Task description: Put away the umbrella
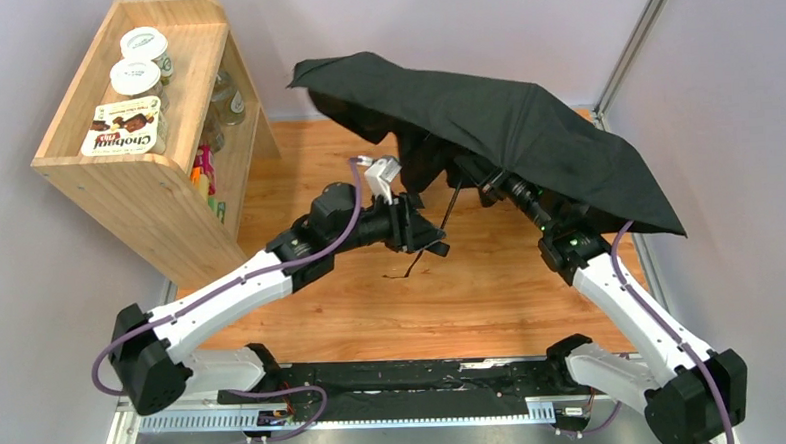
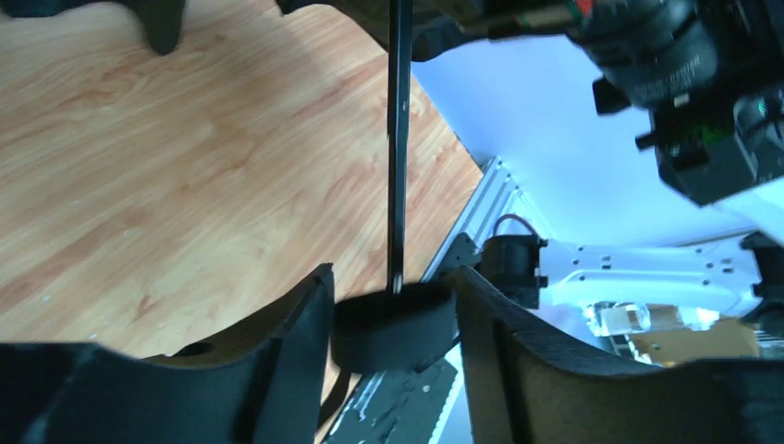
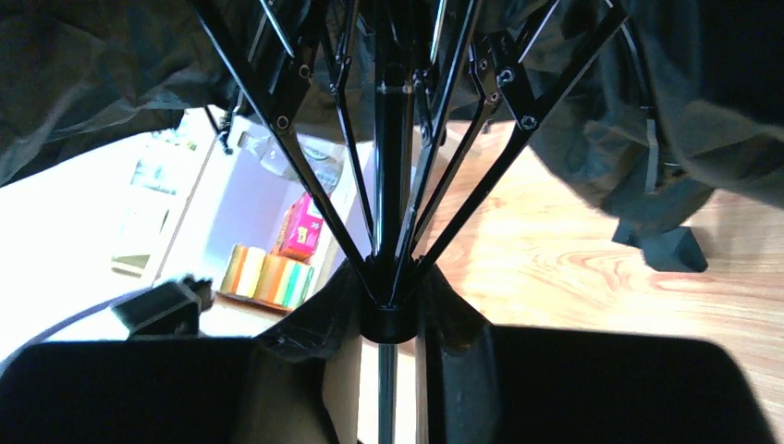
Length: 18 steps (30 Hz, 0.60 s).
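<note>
The black umbrella (image 1: pixel 505 127) is open, its canopy spread above the table's middle and right. Its thin shaft (image 1: pixel 451 204) slants down to the handle knob (image 2: pixel 393 324), and the wrist strap (image 1: pixel 411 266) hangs to the table. My left gripper (image 1: pixel 420 236) is half open around the handle knob, which sits between its fingers (image 2: pixel 296 324) in the left wrist view. My right gripper (image 3: pixel 388 319) is under the canopy, shut on the runner hub (image 3: pixel 388 310) where the ribs (image 3: pixel 305 166) meet the shaft. The canopy partly hides the right gripper in the top view.
A wooden shelf unit (image 1: pixel 136 153) stands at the back left with jars (image 1: pixel 143 53) and a box on top and items inside. The wooden table (image 1: pixel 373 313) lies below. A metal frame post (image 1: pixel 636 41) stands at the back right.
</note>
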Each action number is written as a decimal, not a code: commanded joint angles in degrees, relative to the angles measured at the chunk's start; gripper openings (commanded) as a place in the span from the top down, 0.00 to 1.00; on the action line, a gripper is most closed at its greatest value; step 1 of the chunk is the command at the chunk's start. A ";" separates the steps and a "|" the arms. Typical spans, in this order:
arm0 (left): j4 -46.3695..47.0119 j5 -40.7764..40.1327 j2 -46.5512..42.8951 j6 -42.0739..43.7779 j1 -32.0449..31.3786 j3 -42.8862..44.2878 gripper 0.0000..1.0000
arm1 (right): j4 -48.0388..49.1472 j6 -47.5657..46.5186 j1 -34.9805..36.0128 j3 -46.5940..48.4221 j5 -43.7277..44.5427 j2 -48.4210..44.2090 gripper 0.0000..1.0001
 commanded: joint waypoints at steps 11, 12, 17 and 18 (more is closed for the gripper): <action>9.67 3.06 -0.21 -4.46 0.36 -3.64 0.34 | 6.44 -0.28 -1.31 4.57 -5.95 2.22 1.00; 9.94 3.24 0.41 -4.46 0.36 -3.19 0.34 | 6.09 -0.64 -1.22 4.48 -6.65 2.13 1.00; 6.70 1.76 4.19 -3.06 0.36 1.46 0.84 | 3.46 -3.01 -0.87 3.52 -8.15 0.73 1.00; 6.51 0.88 4.28 -2.71 0.36 1.73 0.93 | 2.58 -2.92 -0.78 2.73 -8.67 -0.14 1.00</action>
